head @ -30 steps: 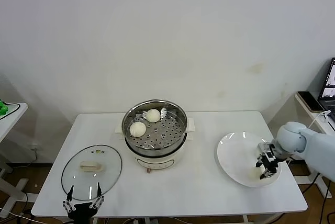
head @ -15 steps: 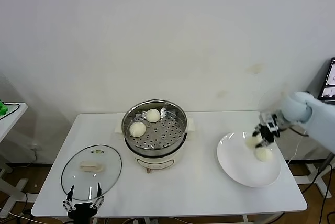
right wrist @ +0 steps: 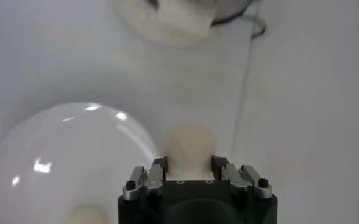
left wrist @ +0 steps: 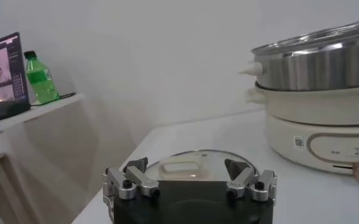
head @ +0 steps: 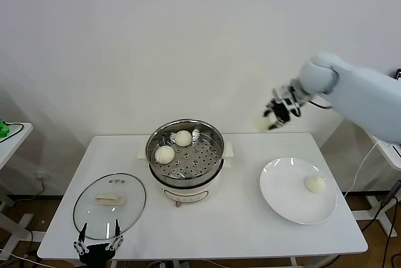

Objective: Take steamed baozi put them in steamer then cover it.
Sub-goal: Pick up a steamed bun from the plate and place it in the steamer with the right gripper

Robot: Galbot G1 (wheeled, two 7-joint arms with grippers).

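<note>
Up high, the right claw [head: 276, 119] hangs in the air between steamer [head: 185, 154] and plate [head: 285, 202], arm stretched out, pinching one baozi [right wrist: 190, 146]. Two baozi [head: 165, 154] sit inside the steamer; one lies on the plate. Left claw [head: 98, 247] rests spread by the lid [head: 109, 205], at the worktop [head: 238, 230] edge.

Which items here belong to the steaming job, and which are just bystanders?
Job: four round cream-white dough buns, one in the right gripper, two in the shiny steel steamer pot, one on the flat white plate; round glass lid.
Bystanders: green plastic bottle, laptop, parked left gripper.
</note>
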